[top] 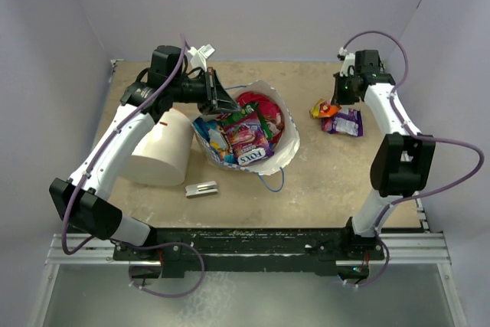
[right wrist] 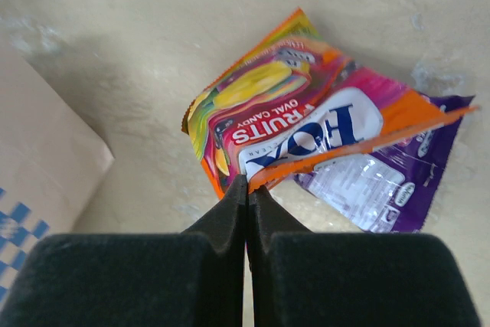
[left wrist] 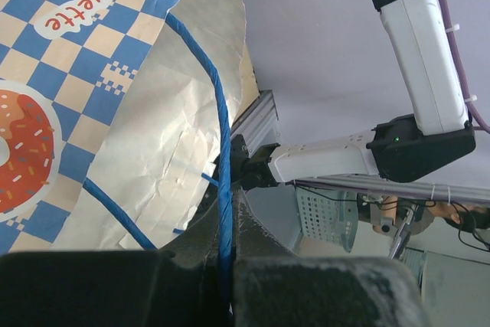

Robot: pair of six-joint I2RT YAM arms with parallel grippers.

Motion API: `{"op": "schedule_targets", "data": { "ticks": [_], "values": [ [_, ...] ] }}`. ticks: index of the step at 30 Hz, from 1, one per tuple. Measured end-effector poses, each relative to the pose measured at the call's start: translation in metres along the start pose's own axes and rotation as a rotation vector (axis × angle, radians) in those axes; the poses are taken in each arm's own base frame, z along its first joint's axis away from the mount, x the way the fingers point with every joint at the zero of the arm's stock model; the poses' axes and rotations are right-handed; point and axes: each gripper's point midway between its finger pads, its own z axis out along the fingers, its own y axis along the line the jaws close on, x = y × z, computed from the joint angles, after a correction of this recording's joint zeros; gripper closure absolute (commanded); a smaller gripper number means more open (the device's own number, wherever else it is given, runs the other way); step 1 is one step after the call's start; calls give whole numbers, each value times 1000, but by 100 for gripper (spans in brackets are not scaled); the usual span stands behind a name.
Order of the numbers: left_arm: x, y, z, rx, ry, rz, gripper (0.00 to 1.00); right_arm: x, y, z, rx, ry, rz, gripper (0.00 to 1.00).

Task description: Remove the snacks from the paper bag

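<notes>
At the left of the table [top: 321, 181] sits a white cylinder [top: 161, 151], with a grey clip [top: 201, 188] near it. My left gripper [left wrist: 228, 208] is clenched on the blue string handle [left wrist: 220, 143] of the paper bag [top: 287, 143]. The bag gapes open mid-table, just beside the cylinder, with snacks [top: 246, 132] heaped inside. Further right, well apart from the bag, my right gripper [right wrist: 246, 189] is pinched tight on the corner of an orange packet [right wrist: 283, 112], which overlaps a purple packet [right wrist: 383, 181] on the table.
</notes>
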Motion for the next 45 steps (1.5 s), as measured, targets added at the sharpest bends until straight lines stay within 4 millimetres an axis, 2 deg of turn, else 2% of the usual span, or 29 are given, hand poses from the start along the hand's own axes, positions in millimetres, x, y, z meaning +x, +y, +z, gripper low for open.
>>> {"op": "schedule_targets", "data": {
  "ticks": [4, 7, 10, 14, 22, 28, 32, 36, 39, 42, 45],
  "values": [
    [0, 0, 0, 1, 1, 0, 100, 23, -20, 6, 16, 49, -28, 100],
    [0, 0, 0, 1, 0, 1, 100, 50, -48, 9, 45, 89, 22, 100],
    [0, 0, 0, 2, -1, 2, 100, 63, -71, 7, 71, 104, 77, 100],
    [-1, -1, 0, 5, -3, 4, 100, 63, -90, 3, 98, 96, 112, 100],
    [-2, -3, -1, -3, 2, -3, 100, 57, -93, 26, 71, 102, 141, 95],
    [-4, -3, 0, -14, 9, -10, 100, 66, -105, 46, 105, 131, 185, 81],
    [-3, -1, 1, -19, 13, -16, 100, 66, -111, 48, 119, 135, 204, 71],
    [-3, -1, 1, -19, 13, -19, 100, 61, -111, 44, 123, 127, 217, 54],
    [-4, -2, 1, -18, 12, -25, 100, 57, -111, 33, 144, 119, 228, 46],
    [-5, -4, 1, -10, 5, -28, 100, 43, -105, 5, 161, 73, 239, 42],
    [-7, -8, 0, 2, -8, -31, 100, 24, -90, -36, 153, -37, 251, 39]
  ]
}}
